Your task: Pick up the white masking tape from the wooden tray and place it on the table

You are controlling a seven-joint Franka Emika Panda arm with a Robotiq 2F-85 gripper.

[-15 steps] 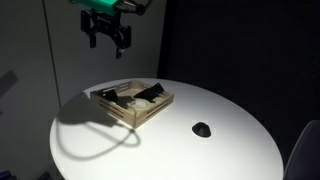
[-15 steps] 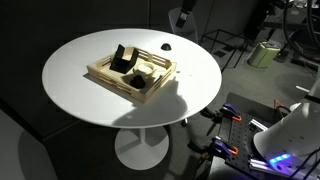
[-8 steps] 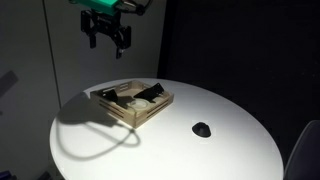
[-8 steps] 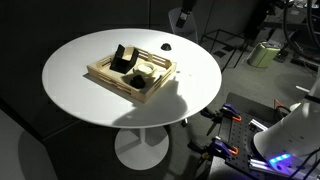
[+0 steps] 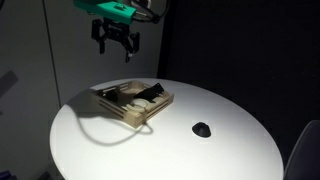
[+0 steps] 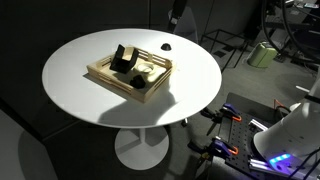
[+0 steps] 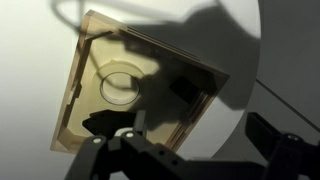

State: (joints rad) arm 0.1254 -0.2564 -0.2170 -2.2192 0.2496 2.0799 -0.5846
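Pincer (image 5: 118, 50) spread, empty, above one wooden tray (image 5: 150, 112). One white masking tape (image 7: 120, 88) flat inside tray, its 9 o'clock side in wrist view. One dark object (image 5: 201, 129) on counter (image 5: 150, 155), 4 o'clock of tray.

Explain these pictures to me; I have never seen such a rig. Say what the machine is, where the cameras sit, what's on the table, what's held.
It is a robot arm ending in a two-fingered gripper, open and empty, hanging above the round white table. Two cameras watch from outside; a third sits on the wrist, looking down. On the table stand a wooden tray and a small dark object. In the tray the wrist view shows the white tape roll; dark items lie beside it.
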